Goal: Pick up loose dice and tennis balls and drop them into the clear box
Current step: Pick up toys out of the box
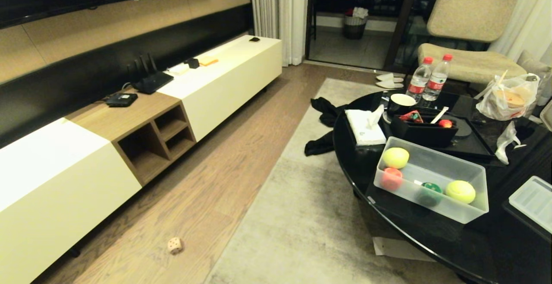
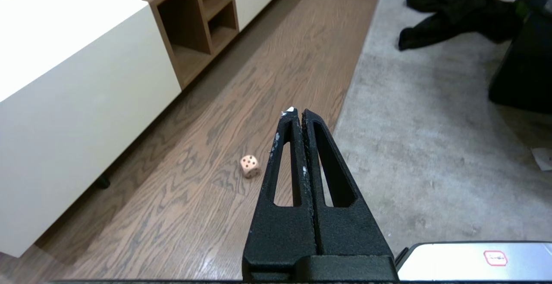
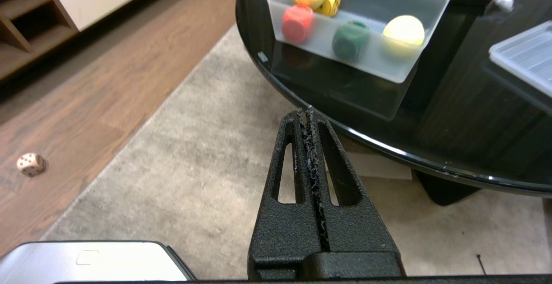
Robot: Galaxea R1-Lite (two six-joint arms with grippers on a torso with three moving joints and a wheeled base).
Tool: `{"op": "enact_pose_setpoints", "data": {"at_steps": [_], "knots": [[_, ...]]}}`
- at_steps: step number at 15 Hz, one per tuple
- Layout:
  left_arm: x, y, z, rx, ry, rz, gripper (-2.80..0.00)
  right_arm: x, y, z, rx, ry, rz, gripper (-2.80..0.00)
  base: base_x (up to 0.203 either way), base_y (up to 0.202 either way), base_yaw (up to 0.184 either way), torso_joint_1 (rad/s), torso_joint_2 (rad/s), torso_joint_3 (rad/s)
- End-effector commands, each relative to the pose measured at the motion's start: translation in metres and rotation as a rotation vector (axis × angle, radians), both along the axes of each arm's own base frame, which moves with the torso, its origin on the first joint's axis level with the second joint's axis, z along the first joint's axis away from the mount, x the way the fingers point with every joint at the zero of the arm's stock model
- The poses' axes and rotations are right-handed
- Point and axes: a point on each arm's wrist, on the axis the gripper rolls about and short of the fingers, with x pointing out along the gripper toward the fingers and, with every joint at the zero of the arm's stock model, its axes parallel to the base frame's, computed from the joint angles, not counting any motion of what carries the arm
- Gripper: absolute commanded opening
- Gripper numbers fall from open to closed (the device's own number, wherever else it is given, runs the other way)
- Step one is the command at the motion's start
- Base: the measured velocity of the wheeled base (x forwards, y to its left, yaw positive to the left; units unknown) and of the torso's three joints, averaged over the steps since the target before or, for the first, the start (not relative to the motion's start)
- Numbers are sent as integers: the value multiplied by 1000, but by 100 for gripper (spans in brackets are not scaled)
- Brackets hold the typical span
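Two tennis balls (image 1: 396,157) sit in our clear box (image 1: 471,213) on the table (image 1: 358,163). One dice (image 1: 175,245) lies loose on the floor. Our left pincer (image 2: 297,112) and right pincer (image 3: 305,112) are both closed and empty.

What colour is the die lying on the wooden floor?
Pale tan cube with dark pips, clearest in the left wrist view.

The floor (image 1: 207,189) is matt grained wood, the rug (image 1: 302,215) a rough pale weave. The round tabletop (image 1: 431,249) is glossy black (it mirrors the box). The clear box (image 1: 470,215) is frosted plastic, the tennis balls (image 1: 460,191) fuzzy, the dice (image 2: 249,165) smooth. Each end effector (image 2: 297,113) is coarse black plastic.
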Motion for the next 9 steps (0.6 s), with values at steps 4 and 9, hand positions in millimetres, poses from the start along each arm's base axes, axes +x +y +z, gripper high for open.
{"op": "enact_pose_setpoints", "data": {"at_steps": [4, 9], "knots": [[0, 0, 0, 0, 1, 0, -280, 0, 0, 0, 1, 0, 0, -280, 0, 0, 0, 3, 5, -201], [0, 0, 0, 0, 1, 0, -280, 0, 0, 0, 1, 2, 0, -280, 0, 0, 0, 2, 2, -197]]}}
